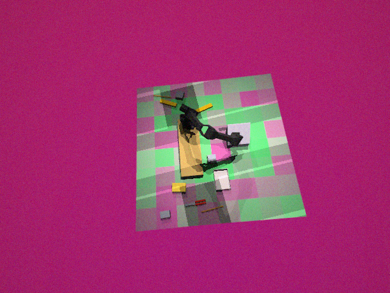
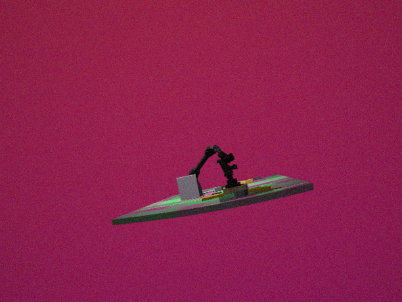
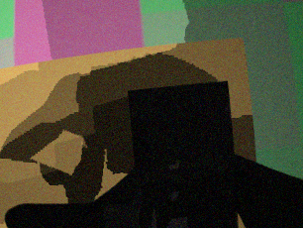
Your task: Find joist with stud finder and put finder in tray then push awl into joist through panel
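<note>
Overhead, the claw (image 1: pixel 186 127) is clamped on the stud finder (image 3: pixel 180 126), a flat dark rectangular block that reads almost black in the wrist view and fills the space just ahead of the claw; no brand, label or writing can be made out on it. It sits at the far end of the floor panel (image 1: pixel 190 153), a long tan board lying flat on the checkered green-and-pink tabletop (image 1: pixel 280 178), with the arm's shadow thrown across the wood. Whether the block touches the panel or hangs just above it cannot be told. In the wrist view its longer side runs away from the claw, toward the panel's far edge. The panel's long axis runs from the far side toward the near edge of the tabletop. A white tray (image 1: pixel 222 179) lies just beyond the panel's near end, and a tool like pliers, with a thin grey nose and red handles, lies flat farther toward the near edge.
</note>
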